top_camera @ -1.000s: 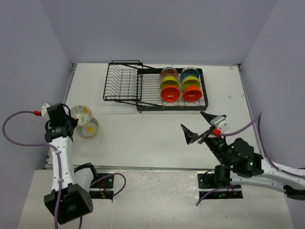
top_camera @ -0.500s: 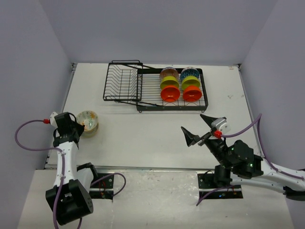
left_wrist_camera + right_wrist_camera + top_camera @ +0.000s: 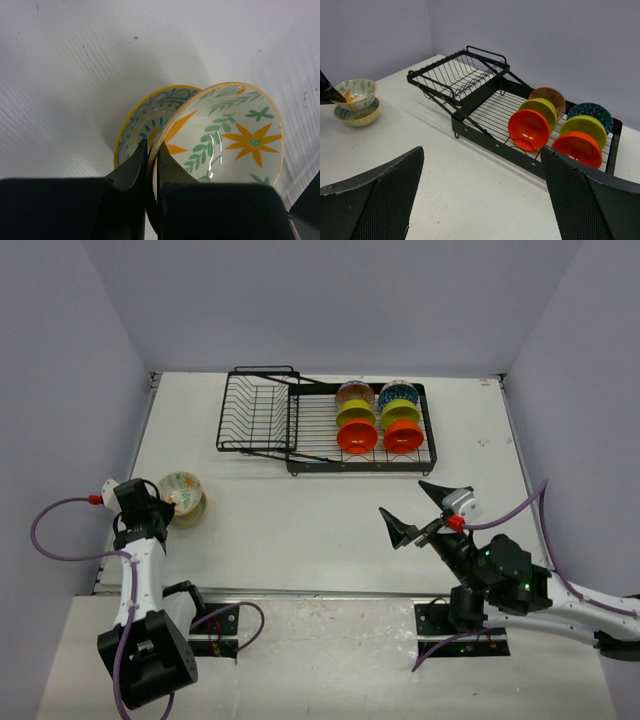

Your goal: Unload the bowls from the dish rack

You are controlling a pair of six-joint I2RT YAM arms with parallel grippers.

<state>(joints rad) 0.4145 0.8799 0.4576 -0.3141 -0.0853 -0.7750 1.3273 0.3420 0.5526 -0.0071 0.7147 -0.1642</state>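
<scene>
- black wire dish rack (image 3: 292, 435) at the table's (image 3: 300, 520) far side; six bowls (image 3: 357, 437) stand on edge in its flat tray (image 3: 320, 425).
- left gripper (image 3: 151, 150) clenched on the flowered bowl's (image 3: 235, 135) rim, that bowl sitting in a yellow-rimmed bowl (image 3: 145, 117).
- right gripper (image 3: 401, 494) released, spread wide.

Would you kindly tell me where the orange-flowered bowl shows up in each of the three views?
Top external: flower bowl far left, mid-height.
Left wrist: flower bowl centre right, large.
Right wrist: flower bowl far left, mid-height.
Shared landmark: yellow-rimmed bowl under it.
</scene>
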